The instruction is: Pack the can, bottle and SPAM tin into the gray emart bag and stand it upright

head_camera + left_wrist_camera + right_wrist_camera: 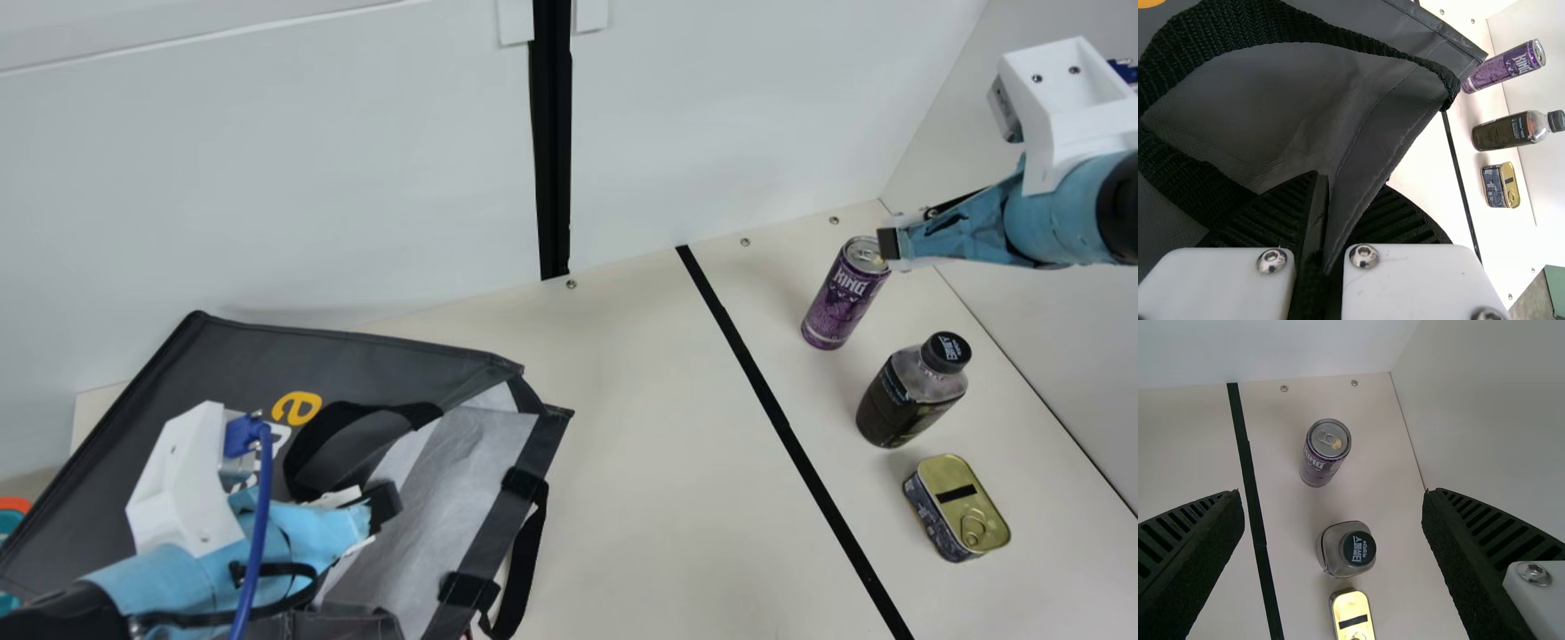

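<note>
Our left claw (1350,180) pinches an edge of the gray emart bag (213,369), limp sheeting with a coarse webbing handle (1258,23), slumped on the counter (658,462). Beyond sit the rigid SPAM tin (965,505), probably dense, best gripped across its narrow width; the plastic bottle (902,404), likely heavy, held round its body; the slick purple can (838,302), wanting a gentle mid-height squeeze. Near it, our right claw (1335,492) hangs spread

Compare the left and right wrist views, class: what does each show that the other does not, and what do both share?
Left wrist view: the gray bag, its black strap, and the left pincer closed on the bag's fabric.
Right wrist view: the right pincer, open, and the printed top of the bottle cap.
Shared: the can, bottle, SPAM tin and black line.
</note>
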Robot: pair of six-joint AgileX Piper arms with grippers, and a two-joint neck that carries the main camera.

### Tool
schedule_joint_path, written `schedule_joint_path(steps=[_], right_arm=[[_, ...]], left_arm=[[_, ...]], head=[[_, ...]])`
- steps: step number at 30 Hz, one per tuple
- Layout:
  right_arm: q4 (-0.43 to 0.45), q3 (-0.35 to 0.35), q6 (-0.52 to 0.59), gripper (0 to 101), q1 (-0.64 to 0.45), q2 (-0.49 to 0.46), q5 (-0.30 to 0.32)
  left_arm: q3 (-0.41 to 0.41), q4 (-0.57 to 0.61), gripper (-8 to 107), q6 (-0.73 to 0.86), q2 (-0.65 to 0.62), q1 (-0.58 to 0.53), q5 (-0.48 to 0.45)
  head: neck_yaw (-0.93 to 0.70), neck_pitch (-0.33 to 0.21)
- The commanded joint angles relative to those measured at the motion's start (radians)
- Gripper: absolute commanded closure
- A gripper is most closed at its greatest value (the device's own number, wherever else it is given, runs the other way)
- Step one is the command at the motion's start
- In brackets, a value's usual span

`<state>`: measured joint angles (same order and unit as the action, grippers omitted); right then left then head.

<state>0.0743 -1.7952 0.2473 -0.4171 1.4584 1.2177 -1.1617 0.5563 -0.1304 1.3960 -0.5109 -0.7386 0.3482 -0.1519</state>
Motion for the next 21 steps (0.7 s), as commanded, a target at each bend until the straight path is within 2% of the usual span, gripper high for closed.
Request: schedule_joint_path(steps=[1,21], right_arm=[[-0.005,-0.008,0.006,6,-0.004,0.018,0.002],[-0.016,-0.094,0.035,6,0.015,0.205,-0.003]], left_arm=[[0.0,0.0,107,0.0,0.0,0.0,0.0],[0.0,0.0,107,0.0,0.0,0.0,0.0]], head=[[0.001,-0.023],[0.001,-0.023]])
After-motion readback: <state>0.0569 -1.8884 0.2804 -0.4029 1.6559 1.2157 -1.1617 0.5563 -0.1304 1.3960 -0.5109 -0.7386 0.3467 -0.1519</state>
